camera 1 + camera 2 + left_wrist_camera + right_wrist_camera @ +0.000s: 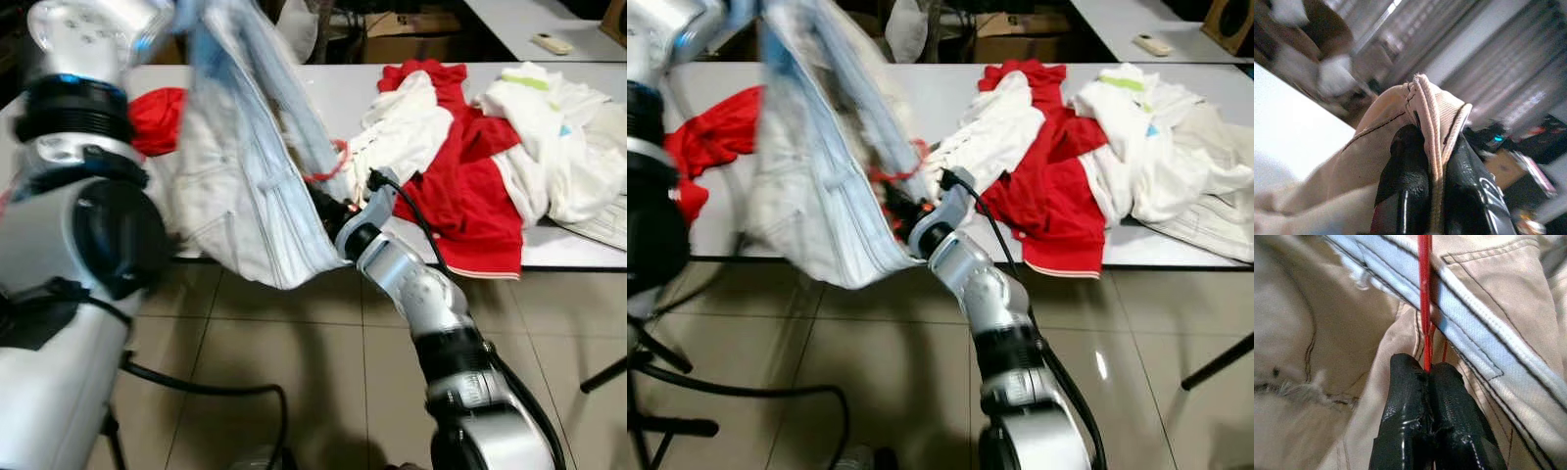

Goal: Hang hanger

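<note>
Left tool (pixel 1432 196) pinches jeans (pixel 245 196) hem; right tool (pixel 1425 369) pinches red hanger (pixel 1424 293) beneath jeans. Advise steady feed, avoiding snags.

We see a white table (pixel 333 88) standing on a beige tiled floor (pixel 294 372). On its right half lies a heap of clothes: a red shirt (pixel 470 196) spread towards the near edge, a white garment (pixel 402 127) bunched on its left, and more white clothes (pixel 558 147) piled on its right. A red cloth (pixel 157 117) lies at the table's left. Behind, a second table (pixel 529 24) carries a remote (pixel 552 42), and a cardboard box (pixel 407 34) sits between the tables. A black cable (pixel 196 387) trails across the floor.
</note>
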`<state>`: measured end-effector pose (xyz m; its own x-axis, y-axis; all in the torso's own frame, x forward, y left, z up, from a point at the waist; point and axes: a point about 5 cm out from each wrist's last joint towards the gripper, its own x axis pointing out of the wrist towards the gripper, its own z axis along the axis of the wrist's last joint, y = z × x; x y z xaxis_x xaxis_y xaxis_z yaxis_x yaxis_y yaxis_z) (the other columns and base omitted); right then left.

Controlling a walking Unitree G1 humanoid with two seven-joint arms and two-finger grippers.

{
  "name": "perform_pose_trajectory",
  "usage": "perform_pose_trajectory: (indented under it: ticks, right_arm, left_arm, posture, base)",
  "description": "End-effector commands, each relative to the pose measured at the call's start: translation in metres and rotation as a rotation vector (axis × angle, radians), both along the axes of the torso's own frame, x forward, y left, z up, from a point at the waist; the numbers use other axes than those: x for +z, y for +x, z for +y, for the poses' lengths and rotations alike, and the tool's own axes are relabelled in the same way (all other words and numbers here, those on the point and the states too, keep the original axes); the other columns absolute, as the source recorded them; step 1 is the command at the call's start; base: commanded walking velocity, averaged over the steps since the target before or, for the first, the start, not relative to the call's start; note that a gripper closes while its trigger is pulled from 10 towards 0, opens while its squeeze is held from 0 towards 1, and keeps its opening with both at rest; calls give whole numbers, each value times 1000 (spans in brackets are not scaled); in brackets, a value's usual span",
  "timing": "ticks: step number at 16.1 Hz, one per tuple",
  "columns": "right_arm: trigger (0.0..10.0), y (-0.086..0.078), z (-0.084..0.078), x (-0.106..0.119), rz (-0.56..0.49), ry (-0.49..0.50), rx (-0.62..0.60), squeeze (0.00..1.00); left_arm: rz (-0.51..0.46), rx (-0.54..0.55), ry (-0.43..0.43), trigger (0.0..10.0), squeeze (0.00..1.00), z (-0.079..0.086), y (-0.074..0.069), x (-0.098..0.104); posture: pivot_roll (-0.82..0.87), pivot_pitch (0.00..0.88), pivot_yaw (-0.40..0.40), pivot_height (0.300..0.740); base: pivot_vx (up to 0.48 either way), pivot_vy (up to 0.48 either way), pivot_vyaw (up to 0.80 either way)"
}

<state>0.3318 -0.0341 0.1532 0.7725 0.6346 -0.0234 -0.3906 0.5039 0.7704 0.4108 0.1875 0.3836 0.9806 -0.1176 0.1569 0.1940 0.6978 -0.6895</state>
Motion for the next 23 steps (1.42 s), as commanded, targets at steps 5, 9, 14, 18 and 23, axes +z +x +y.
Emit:
perform_pose_trajectory:
  ticks: [5, 9, 14, 18, 23]
  right_arm:
    - [10000, -43, -37, 44, -163, 15, 227, 0]
    - [10000, -53, -55, 84, -273, 48, 220, 0]
    - [10000, -59, -57, 99, -296, 43, 186, 0]
    - [10000, -52, -65, 85, -290, -137, 60, 0]
    - [10000, -61, -66, 88, -352, -120, 25, 0]
  left_arm:
    - [83, 275, 438, 157, 0, 70, -1, -66]
    - [305, 219, 610, 0, 0, 91, -14, -158]
    - [380, 51, 601, 0, 0, 87, -41, -229]
    - [230, -89, 575, 0, 0, 76, -69, -220]
    - [119, -175, 542, 627, 0, 40, -116, -219]
  posture:
    - [-9, 0, 72, 740]
    - [-21, 0, 62, 740]
    - [-23, 0, 37, 740]
    - [-17, 0, 25, 740]
    - [-1, 0, 10, 740]
  base:
    - [0, 0, 0]
    - [0, 0, 0]
    - [0, 0, 0]
    - [0, 0, 0]
    - [0, 0, 436]
